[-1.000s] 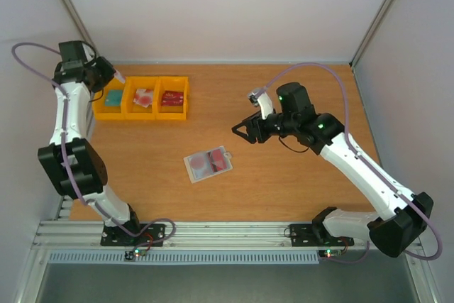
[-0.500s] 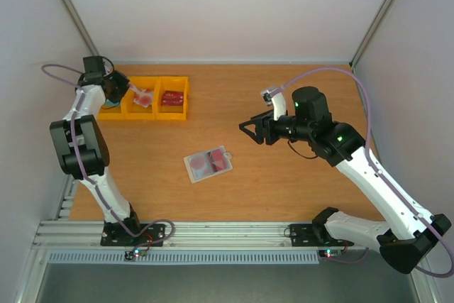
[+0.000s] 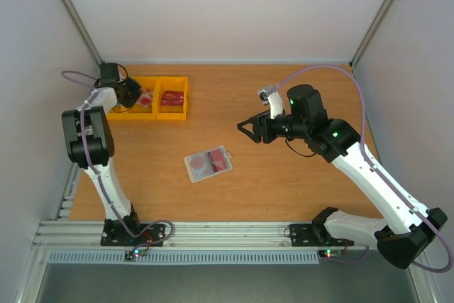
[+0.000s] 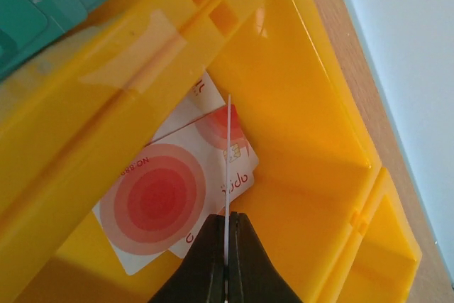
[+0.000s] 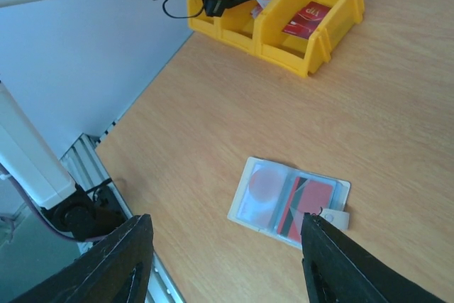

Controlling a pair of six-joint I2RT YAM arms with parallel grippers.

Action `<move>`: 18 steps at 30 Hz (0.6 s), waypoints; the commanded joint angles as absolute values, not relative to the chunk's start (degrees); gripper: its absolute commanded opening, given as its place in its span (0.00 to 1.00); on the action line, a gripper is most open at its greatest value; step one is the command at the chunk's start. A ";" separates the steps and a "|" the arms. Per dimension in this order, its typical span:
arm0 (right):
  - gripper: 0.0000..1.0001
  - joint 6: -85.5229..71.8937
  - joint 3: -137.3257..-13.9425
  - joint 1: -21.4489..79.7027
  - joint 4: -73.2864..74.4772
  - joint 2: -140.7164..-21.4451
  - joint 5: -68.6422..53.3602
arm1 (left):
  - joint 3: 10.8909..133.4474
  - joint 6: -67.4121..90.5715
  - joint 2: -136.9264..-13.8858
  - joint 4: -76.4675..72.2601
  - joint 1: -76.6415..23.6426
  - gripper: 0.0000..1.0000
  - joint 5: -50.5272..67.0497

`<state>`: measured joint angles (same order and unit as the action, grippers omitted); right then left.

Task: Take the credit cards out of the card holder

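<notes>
The card holder (image 3: pixel 208 163) lies open on the wooden table, with a pink round-marked card and a red card in its clear pockets; it also shows in the right wrist view (image 5: pixel 291 200). My left gripper (image 4: pixel 227 219) is shut on a thin whitish credit card (image 4: pixel 229 154), seen edge-on, held over the middle yellow bin. Two whitish-pink cards with red round marks (image 4: pixel 152 200) lie in that bin. In the top view the left gripper (image 3: pixel 133 94) is at the bins. My right gripper (image 3: pixel 245 127) is open and empty, above and right of the holder.
A row of three yellow bins (image 3: pixel 157 113) stands at the back left. The right bin holds a red card (image 3: pixel 172 98), and the left bin holds teal cards (image 4: pixel 35 5). A white wall runs close behind the bins.
My left arm has swung its gripper, with the card, from the left end of the bins to over the middle bin. The right arm has shifted only slightly.
</notes>
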<state>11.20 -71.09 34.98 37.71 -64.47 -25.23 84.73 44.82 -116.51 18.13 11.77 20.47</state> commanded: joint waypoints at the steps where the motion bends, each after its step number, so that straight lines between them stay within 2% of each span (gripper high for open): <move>1: 0.59 12.27 -71.81 35.39 39.53 -63.33 -24.20 | 87.47 46.23 -117.85 13.67 11.13 0.00 19.84; 7: 0.58 12.63 -72.37 35.39 39.78 -64.22 -25.10 | 88.77 47.73 -120.66 12.84 10.34 0.00 19.84; 8: 0.59 12.63 -72.47 35.42 39.95 -64.24 -24.88 | 88.84 47.79 -120.63 12.88 10.31 0.03 19.11; 9: 0.59 12.57 -72.58 35.43 40.15 -64.34 -24.71 | 89.04 47.52 -120.40 13.52 10.29 0.12 18.32; 12: 0.59 12.36 -73.11 35.38 42.11 -64.99 -22.48 | 90.51 46.37 -119.88 16.68 10.28 0.48 16.65; 18: 0.58 11.48 -74.80 35.80 47.12 -68.92 -17.83 | 94.35 44.71 -117.22 25.12 10.28 0.96 13.71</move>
<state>11.64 -72.66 35.07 42.92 -66.67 -22.02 91.11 46.13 -119.63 19.09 10.13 16.95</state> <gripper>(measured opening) 0.584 0.855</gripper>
